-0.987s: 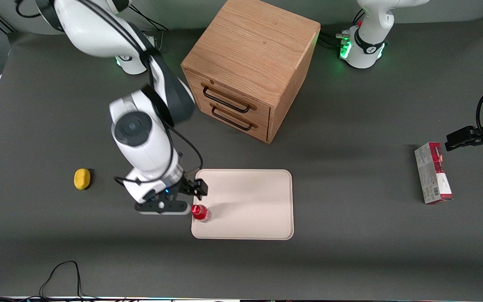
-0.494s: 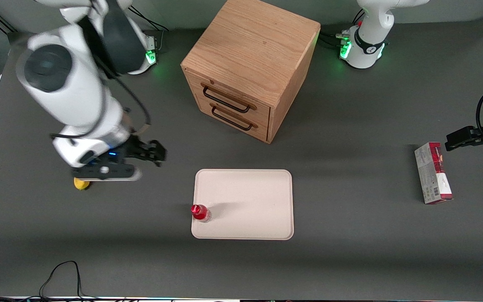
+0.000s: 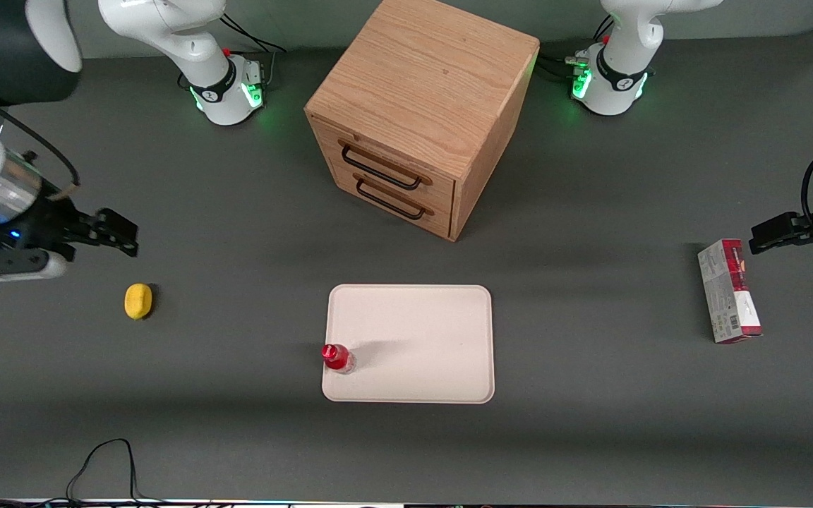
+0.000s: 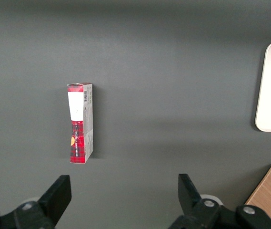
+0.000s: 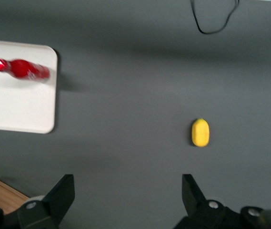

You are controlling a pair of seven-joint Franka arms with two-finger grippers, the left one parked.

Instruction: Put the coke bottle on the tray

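The coke bottle (image 3: 338, 358) stands upright on the tray (image 3: 420, 331), just inside the tray's edge that faces the working arm's end of the table, and nearer to the front camera than the tray's middle. In the right wrist view the coke bottle (image 5: 21, 69) shows its red cap and body against the cream-white tray (image 5: 16, 105), close to a rounded corner.

The gripper (image 3: 106, 236) hangs above the dark table (image 3: 237, 437) at the working arm's end, well apart from the bottle and tray. It holds nothing; its fingers (image 5: 61, 193) are spread wide with only table between them.

A yellow lemon-like object (image 3: 138, 301) lies on the table near the gripper, a little nearer to the front camera. A wooden drawer cabinet (image 3: 420, 113) with two dark handles stands farther from the front camera than the tray. A red-and-white carton box (image 3: 729, 291) lies flat toward the parked arm's end of the table.
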